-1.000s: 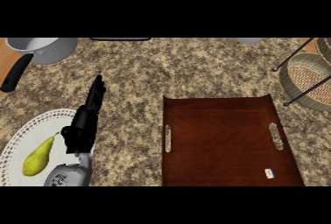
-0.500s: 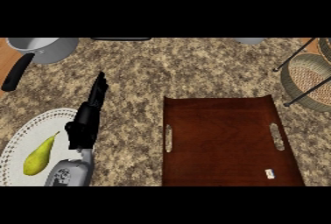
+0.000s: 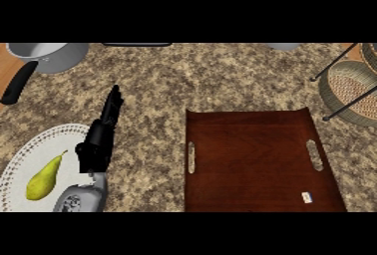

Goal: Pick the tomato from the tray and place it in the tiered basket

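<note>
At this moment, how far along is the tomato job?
Done: cannot confirm; the tray holds no tomato, and none shows in the tiered basket at the view's edge. In hand: nothing; the left robot hand rests open beside the plate with a pear. Left: unclear.

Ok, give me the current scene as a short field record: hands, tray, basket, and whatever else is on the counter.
left robot hand: open, fingers straight, over the counter at the plate's right edge, holding nothing
right robot hand: not in view
tray: dark wood, right of centre, no tomato visible on it; only a small white tag near its lower right corner
tiered basket: upper right, partly cut off
plate: lower left, with a pear on it
pot: upper left, black handle
</note>
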### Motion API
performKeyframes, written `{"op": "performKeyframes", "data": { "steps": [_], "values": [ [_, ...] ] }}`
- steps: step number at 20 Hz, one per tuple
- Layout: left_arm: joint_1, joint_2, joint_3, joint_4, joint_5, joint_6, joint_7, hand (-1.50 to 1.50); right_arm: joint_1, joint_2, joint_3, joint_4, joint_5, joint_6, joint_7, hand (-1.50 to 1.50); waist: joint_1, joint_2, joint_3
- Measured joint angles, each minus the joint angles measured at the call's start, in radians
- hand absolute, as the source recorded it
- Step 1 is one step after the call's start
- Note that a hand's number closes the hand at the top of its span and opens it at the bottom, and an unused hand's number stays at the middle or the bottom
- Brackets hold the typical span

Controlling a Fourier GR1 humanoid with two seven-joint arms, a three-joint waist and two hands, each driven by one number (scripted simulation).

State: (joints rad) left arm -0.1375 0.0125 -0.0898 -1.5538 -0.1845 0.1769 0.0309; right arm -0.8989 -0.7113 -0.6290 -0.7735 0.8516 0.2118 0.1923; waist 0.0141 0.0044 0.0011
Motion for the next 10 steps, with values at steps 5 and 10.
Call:
{"op": "performKeyframes", "data": {
  "steps": [5,10],
  "values": [
    [-0.009,0.011,0.014,-0.012,0.013,-0.011,0.017,0.0,-0.008,-0.066,-0.106,0.032,-0.063,-0.083,0.027,-1.5,-0.005,-0.001,0.0],
    [0.009,0.022,0.027,-0.016,0.02,-0.018,0.013,0.0,0.066,-0.168,-0.239,0.064,-0.157,-0.066,0.034,-1.5,-0.02,-0.005,-0.001]
  ]
}}
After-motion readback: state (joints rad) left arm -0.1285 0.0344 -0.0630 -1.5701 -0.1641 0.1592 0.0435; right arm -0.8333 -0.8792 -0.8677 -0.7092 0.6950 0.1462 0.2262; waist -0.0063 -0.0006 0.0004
